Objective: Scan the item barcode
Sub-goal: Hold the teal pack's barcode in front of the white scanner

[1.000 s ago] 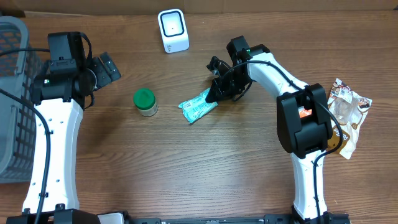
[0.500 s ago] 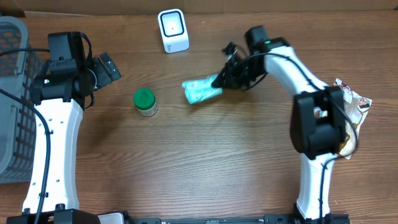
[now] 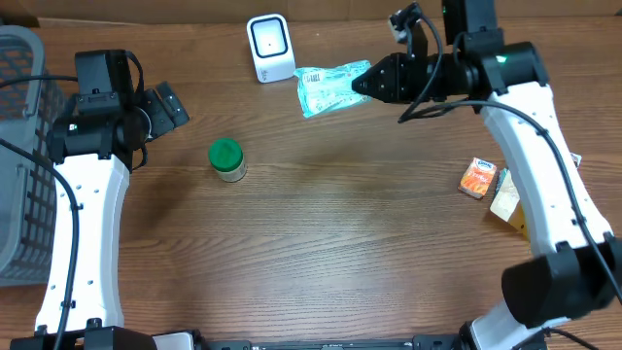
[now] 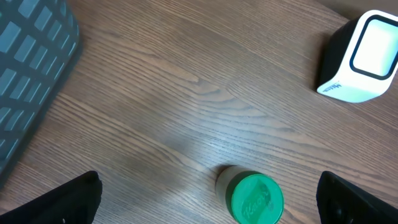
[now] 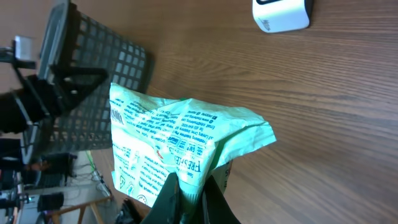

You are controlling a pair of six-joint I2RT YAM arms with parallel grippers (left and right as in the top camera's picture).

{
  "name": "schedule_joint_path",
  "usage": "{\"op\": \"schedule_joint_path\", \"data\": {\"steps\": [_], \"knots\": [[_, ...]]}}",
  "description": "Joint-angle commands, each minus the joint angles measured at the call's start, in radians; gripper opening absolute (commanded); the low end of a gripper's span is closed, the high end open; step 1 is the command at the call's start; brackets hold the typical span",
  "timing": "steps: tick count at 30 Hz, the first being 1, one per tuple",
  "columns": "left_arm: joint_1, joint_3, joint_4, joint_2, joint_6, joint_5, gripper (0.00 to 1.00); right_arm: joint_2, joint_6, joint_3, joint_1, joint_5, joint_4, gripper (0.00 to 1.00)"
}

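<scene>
Grey mesh basket (image 3: 17, 146) hugs the table's (image 3: 321, 253) left edge, far left of the white scanner (image 3: 270, 47); its contents cannot be made out. Left of the scanner, the left gripper (image 3: 167, 105) hangs with fingers spread near a green-lidded jar (image 3: 226, 158). Just right of the scanner, the right gripper (image 3: 364, 84) pinches the green packet (image 3: 328, 86) above the wood. Farther right lies an orange packet (image 3: 479, 178).

A crumpled pale green packet (image 3: 328, 86) printed with dark text, pinched at one end, hangs stretched sideways just beside the upright white scanner (image 3: 270, 47) with its dark-rimmed window
</scene>
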Motion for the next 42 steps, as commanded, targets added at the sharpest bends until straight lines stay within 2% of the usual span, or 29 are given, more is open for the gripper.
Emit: {"op": "schedule_joint_path", "data": {"steps": [1,17,30,38,42], "knots": [[0.003,-0.001,0.003,0.008,0.026,-0.013,1.0,-0.05,0.06,0.026,0.003,-0.002,-0.004,0.04],[0.004,-0.001,0.003,0.008,0.026,-0.013,1.0,-0.095,0.063,0.026,0.036,0.0,-0.01,0.04],[0.004,-0.001,0.003,0.008,0.026,-0.013,1.0,-0.101,0.058,0.024,0.109,0.16,-0.002,0.04],[0.003,-0.001,0.003,0.008,0.026,-0.013,0.99,-0.083,0.058,0.024,0.212,0.415,0.003,0.04],[0.003,-0.001,0.003,0.008,0.026,-0.013,1.0,-0.065,0.027,0.024,0.261,0.56,0.08,0.04]]}}
